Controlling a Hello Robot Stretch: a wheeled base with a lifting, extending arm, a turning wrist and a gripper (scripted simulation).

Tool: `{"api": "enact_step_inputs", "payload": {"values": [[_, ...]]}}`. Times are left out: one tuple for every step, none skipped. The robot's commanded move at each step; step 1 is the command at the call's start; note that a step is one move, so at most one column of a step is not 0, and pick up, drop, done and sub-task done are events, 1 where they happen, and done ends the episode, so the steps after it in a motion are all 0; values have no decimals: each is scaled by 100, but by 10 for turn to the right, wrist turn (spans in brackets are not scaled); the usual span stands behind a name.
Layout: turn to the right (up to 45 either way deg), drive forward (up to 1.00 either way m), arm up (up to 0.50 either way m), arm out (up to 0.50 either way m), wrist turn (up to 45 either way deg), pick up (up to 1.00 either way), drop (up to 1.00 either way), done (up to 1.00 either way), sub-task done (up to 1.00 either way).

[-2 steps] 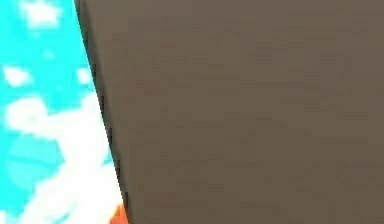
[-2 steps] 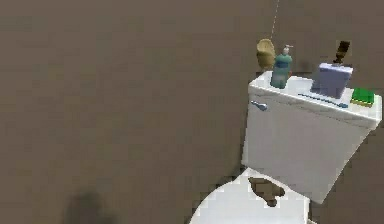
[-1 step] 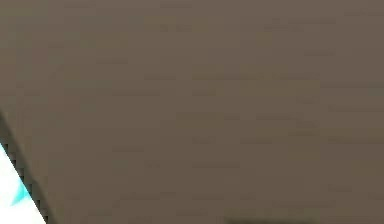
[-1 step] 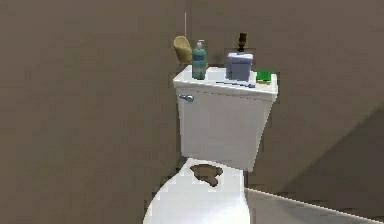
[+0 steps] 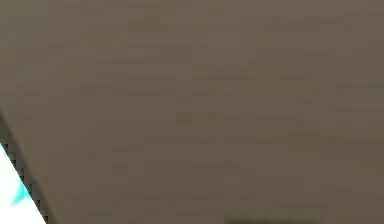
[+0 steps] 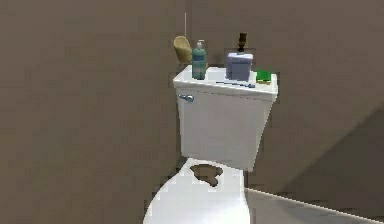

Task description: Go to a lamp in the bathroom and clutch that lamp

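Brown walls (image 5: 200, 100), white toilet (image 6: 222, 125)

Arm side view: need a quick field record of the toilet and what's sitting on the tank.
fixture: white toilet tank
handle: flush handle on the tank front, toward the view's left
tank top, view's left to right: tan rounded object, green bottle, grey box, small green item
above the grey box: dark upright item, too small to identify
below the tank: white toilet seat with a brown blotch
backdrop: brown wall
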Motion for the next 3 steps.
{"api": "enact_step_inputs", "payload": {"values": [[0, 0, 16, 0, 0, 0, 0, 0, 0], [0, 0, 0, 46, 0, 0, 0, 0, 0], [0, 0, 0, 0, 450, 0, 0, 0, 0]]}}
